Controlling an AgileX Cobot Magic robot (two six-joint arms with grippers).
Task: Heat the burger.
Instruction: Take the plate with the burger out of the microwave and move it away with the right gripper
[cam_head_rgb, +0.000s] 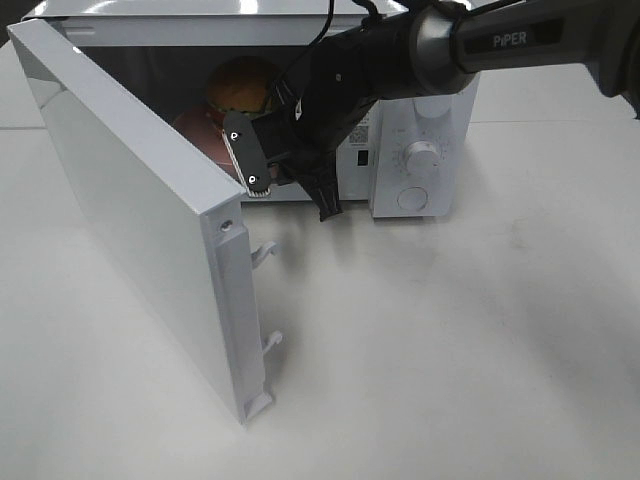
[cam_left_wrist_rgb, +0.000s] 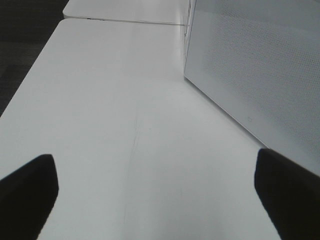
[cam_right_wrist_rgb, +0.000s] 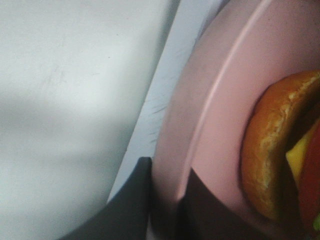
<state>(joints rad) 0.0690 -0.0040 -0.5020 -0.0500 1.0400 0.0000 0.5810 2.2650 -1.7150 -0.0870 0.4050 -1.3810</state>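
The burger (cam_head_rgb: 243, 85) sits on a round pink plate (cam_head_rgb: 195, 130) inside the open white microwave (cam_head_rgb: 420, 150). In the right wrist view the bun (cam_right_wrist_rgb: 270, 150) is close up, and the plate's rim (cam_right_wrist_rgb: 200, 125) passes between the two dark fingers (cam_right_wrist_rgb: 130, 200). My right gripper (cam_head_rgb: 265, 165) reaches into the microwave's opening and is shut on the plate's near rim. My left gripper (cam_left_wrist_rgb: 155, 195) is open and empty above the bare table. It is out of the exterior high view.
The microwave door (cam_head_rgb: 130, 220) stands wide open, swung out to the left over the white table (cam_head_rgb: 450, 350). A white dotted panel of the microwave (cam_left_wrist_rgb: 250, 65) is beside the left gripper. The control dial (cam_head_rgb: 422, 155) is on the microwave's right side.
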